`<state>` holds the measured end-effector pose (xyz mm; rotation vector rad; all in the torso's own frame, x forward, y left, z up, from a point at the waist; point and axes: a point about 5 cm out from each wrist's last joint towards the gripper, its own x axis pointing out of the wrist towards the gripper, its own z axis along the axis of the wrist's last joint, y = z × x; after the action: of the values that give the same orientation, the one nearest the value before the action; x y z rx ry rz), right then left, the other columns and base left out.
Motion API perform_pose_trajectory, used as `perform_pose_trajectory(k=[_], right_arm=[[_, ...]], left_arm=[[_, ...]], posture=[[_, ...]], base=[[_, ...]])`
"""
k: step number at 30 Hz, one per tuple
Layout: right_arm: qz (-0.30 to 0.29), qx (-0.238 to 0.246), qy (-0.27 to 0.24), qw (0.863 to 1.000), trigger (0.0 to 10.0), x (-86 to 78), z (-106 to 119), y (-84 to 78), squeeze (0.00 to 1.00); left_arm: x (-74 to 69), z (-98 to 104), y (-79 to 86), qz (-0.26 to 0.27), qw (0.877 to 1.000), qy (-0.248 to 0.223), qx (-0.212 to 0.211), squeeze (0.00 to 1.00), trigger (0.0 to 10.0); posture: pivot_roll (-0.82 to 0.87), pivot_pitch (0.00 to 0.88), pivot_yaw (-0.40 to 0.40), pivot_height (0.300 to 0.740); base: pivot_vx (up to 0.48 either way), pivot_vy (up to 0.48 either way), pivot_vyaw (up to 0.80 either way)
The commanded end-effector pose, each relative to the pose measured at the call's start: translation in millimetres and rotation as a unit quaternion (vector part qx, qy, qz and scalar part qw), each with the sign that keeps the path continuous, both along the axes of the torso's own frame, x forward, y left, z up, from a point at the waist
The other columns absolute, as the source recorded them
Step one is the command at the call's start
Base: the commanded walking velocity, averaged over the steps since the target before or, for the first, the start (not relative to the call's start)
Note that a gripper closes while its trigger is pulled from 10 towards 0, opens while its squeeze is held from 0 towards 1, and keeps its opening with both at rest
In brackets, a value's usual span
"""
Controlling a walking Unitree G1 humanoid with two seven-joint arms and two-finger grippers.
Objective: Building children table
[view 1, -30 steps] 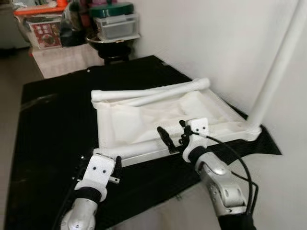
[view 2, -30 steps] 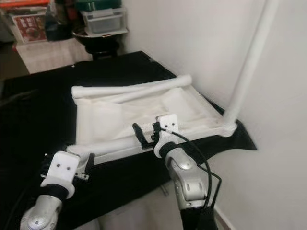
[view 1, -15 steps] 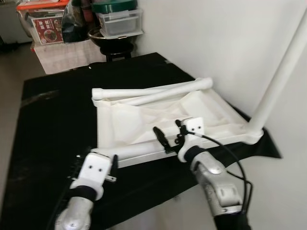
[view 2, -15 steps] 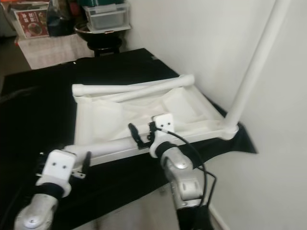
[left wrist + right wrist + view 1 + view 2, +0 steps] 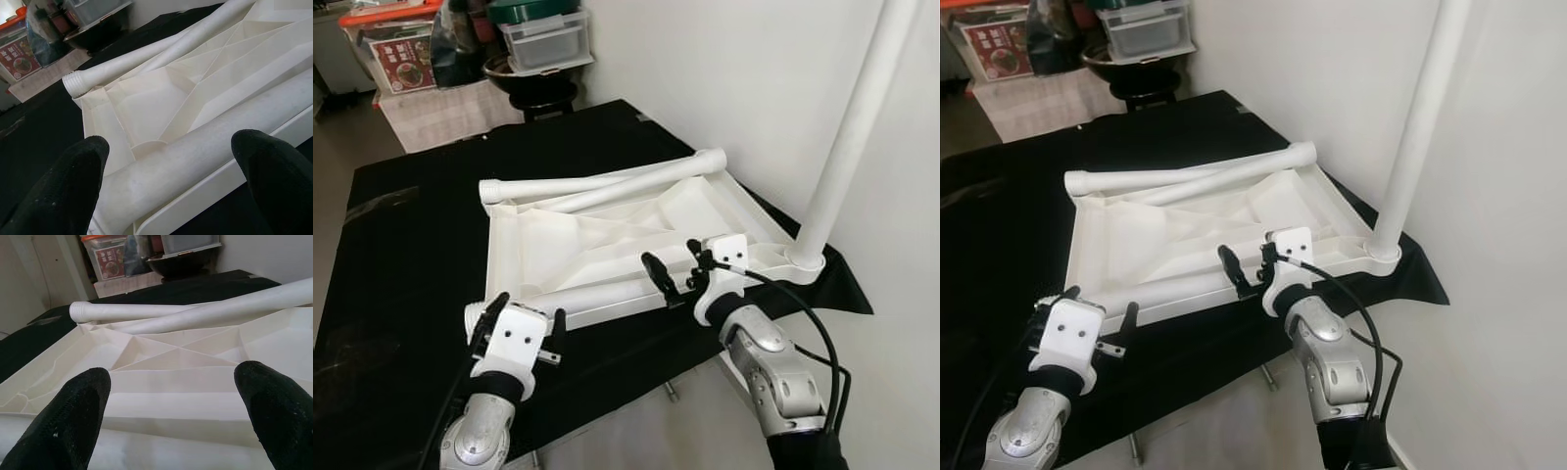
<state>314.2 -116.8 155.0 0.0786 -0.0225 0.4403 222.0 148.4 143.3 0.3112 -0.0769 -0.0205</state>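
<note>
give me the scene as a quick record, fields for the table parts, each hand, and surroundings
surface: black cloth spread on a table beside a white wall
tabletop: white plastic tabletop lying upside down, ribbed underside up
fitted leg: one white leg standing upright in the corner socket nearest the wall
loose legs: two legs lying across the far edge, one leg lying along the near edge
left hand: left hand open, hovering at the near leg's end
right hand: right hand open, over the near edge
background: stacked storage bins and a black stool
</note>
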Motion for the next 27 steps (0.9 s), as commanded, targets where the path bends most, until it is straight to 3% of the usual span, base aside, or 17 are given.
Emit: perform_pose_trajectory(k=[1,8,21,22,25,27], right_arm=[[0.014,0.002,0.01,1.0,10.0,-0.2,-2.2,5.6,0.0],[0.012,0.001,0.016,1.0,10.0,-1.7,-3.8,-2.0,0.0],[0.042,0.005,0.019,0.999,10.0,0.1,-0.4,3.9,0.0],[0.061,0.001,0.013,0.998,10.0,-0.1,1.8,6.3,0.0],[0.128,-0.087,-0.048,0.987,10.0,2.2,12.6,15.1,0.0],[0.148,-0.102,-0.058,0.982,10.0,2.5,14.9,17.8,0.0]], left_arm=[[-0.8,-3.7,3.1,0.008,1.0,0.012,-0.001,0.0,10.0],[-4.1,-4.3,-2.3,0.007,1.0,0.016,-0.014,0.0,10.0],[4.6,-0.8,-2.3,-0.006,1.0,0.012,0.005,0.0,10.0],[4.8,-0.7,-2.1,-0.005,1.0,0.012,0.005,0.0,10.0],[6.6,0.8,-2.1,-0.004,1.0,0.009,0.006,0.0,10.0],[6.9,1.8,-1.3,-0.003,1.0,0.008,0.008,0.0,10.0]], posture=[[-0.1,0.1,0.06,0.74],[-0.11,0.114,0.054,0.74],[-0.11,0.116,0.029,0.74],[-0.1,0.114,0.031,0.74],[-0.09,0.104,0.036,0.74],[-0.08,0.104,0.037,0.74]], base=[[0.0,0.0,0.0],[0.0,0.0,0.0],[0.0,0.0,0.0],[0.0,0.0,0.0],[0.0,0.0,0.0],[0.0,0.0,0.0]])
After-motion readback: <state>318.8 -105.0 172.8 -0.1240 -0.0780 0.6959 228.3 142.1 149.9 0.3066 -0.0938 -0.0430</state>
